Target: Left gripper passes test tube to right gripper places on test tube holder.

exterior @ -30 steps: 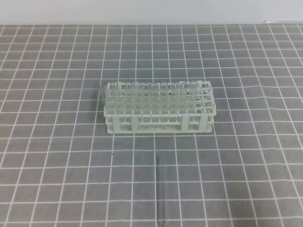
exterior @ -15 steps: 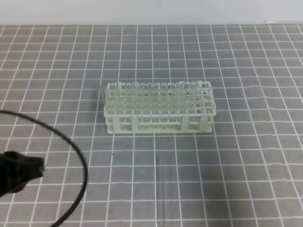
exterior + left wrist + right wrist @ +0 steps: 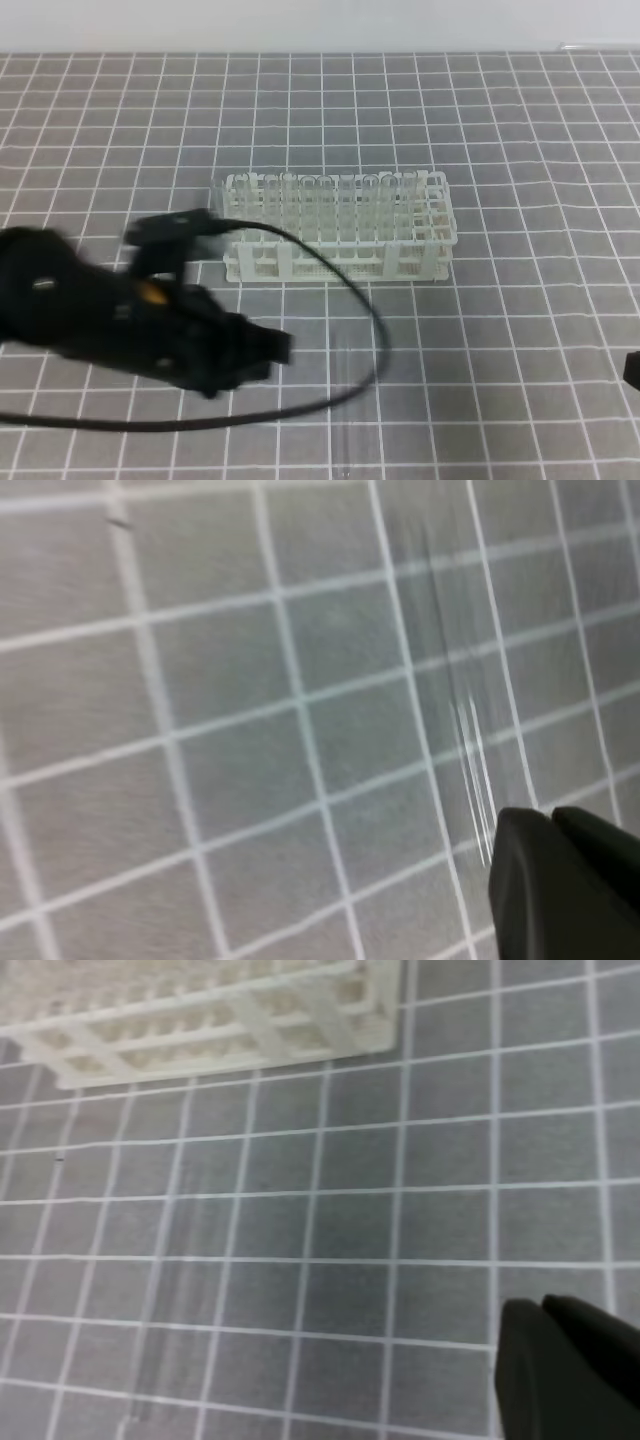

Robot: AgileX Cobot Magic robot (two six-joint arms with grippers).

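A: Nearest the camera in the high view?
B: Left gripper (image 3: 262,350), reaching in from the left, front-left of the holder (image 3: 338,227), pointed right, blurred. Looped black cable (image 3: 370,360) trailing in front of the holder.
A: Jaws?
B: Closed, holding nothing. Dark tips pressed together at the lower right of the left wrist view (image 3: 565,890).
A: Right gripper?
B: Only a dark sliver at the right edge of the high view, front-right of the holder (image 3: 632,370). Closed too, empty, seen from its own wrist camera (image 3: 565,1365).
A: Tube?
B: Lying flat on the mat (image 3: 480,330), in front of the holder, well apart from it. Faint in the high view (image 3: 345,440), partly behind the cable. Clearer from the left wrist as glassy streaks just beside the fingertips (image 3: 475,770), not touching. From the right wrist, a pale strip (image 3: 165,1300) left of the gripper, holder corner (image 3: 230,1020) beyond.
A: Holder?
B: Upright, white lattice, racked tubes (image 3: 320,205) standing in it.
A: Surface, room?
B: Grey mat with white grid lines; pale wall (image 3: 320,25) past the holder.
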